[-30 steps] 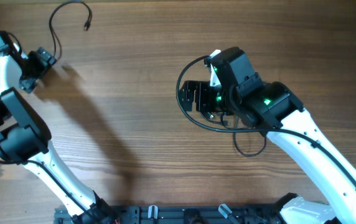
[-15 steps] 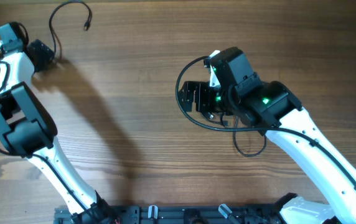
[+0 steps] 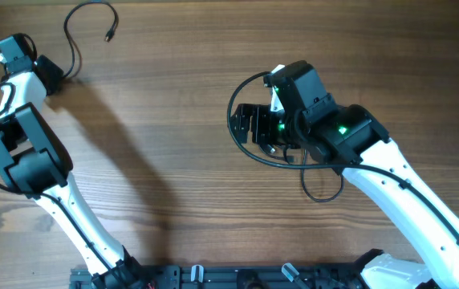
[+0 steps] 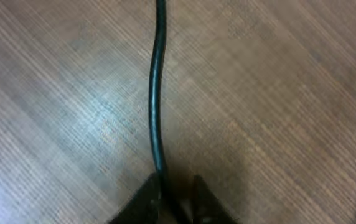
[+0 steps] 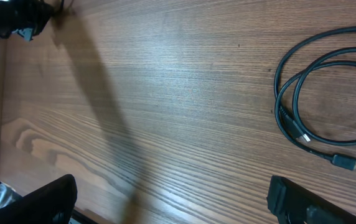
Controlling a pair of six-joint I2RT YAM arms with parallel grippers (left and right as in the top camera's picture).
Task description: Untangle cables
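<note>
One thin black cable [image 3: 71, 36] curls at the table's far left, its plug end [image 3: 109, 35] lying free. My left gripper [image 3: 50, 71] is at that cable's lower end. In the left wrist view the cable [image 4: 156, 93] runs straight down between the two dark fingers of the left gripper [image 4: 175, 202], which are closing on it. More cable [image 3: 237, 140] loops in a coil around and under my right gripper [image 3: 253, 124]. That right gripper [image 5: 172, 205] hangs wide open over bare wood, with the looped cables [image 5: 287, 93] and a plug [image 5: 347, 163] off to its right.
The black base rail [image 3: 213, 277] of both arms runs along the near table edge. The white right arm [image 3: 406, 193] crosses the right half of the table. The left arm [image 3: 21, 152] stands over the left edge.
My left gripper has shifted slightly up and left along the cable and gone from open to nearly shut on it. The right arm and its coil have not moved.
</note>
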